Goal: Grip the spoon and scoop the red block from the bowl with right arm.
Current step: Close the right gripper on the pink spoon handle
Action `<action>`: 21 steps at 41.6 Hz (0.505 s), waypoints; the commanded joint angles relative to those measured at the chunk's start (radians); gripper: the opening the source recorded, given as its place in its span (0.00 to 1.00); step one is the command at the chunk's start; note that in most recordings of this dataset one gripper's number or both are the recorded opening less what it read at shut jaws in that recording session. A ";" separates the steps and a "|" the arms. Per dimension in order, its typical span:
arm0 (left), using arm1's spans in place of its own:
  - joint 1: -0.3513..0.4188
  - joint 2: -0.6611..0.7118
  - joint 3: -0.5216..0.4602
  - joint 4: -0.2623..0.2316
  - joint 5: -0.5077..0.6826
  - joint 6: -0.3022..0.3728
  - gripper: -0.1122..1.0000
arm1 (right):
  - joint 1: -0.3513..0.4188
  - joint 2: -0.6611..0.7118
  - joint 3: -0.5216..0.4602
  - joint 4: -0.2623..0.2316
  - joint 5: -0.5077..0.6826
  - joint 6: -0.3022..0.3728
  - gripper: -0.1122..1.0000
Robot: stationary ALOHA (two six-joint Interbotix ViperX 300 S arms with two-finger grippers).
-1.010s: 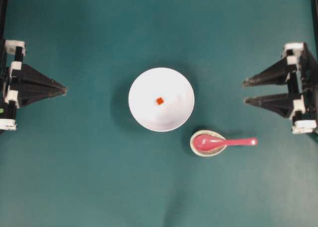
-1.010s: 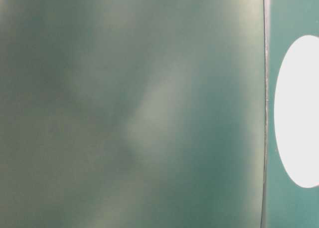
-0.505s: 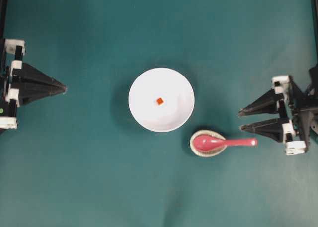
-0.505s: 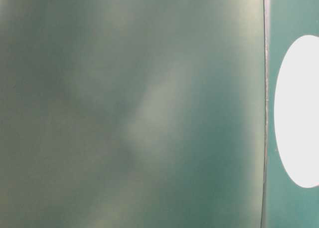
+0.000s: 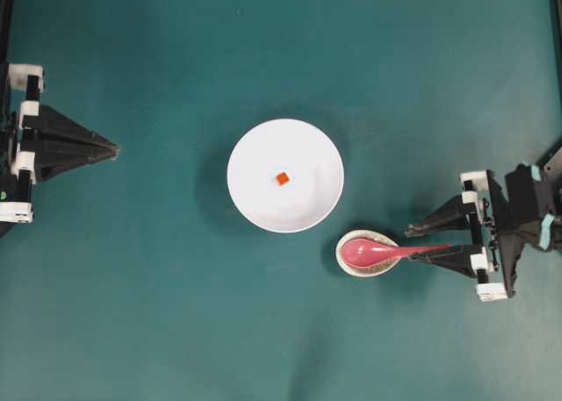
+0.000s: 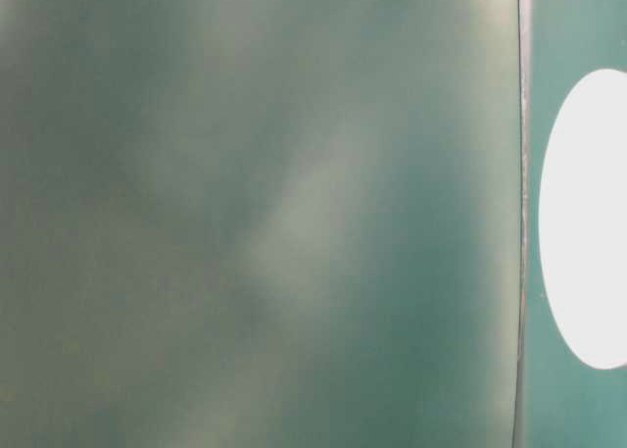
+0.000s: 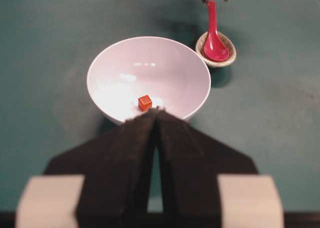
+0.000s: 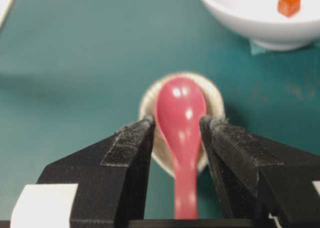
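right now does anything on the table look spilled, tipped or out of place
Nothing stands out. The spoon lies in its speckled rest, the red block sits inside the upright bowl, and nothing is spilled. The table-level view is mostly a blur, with the white bowl showing at its right edge.

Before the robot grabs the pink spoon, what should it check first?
1. Right gripper open: ok.
2. Pink spoon handle between the fingers: ok, one finger on each side.
3. Spoon lying in the speckled rest: ok.
4. Red block inside the white bowl: ok.
5. Left gripper away from the bowl: ok, shut at the table's edge.
6. Gripper low enough to pinch the handle: cannot tell.
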 commanded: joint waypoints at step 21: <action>0.003 0.008 -0.014 0.006 -0.005 0.018 0.10 | 0.129 0.198 -0.006 0.129 -0.150 -0.003 0.54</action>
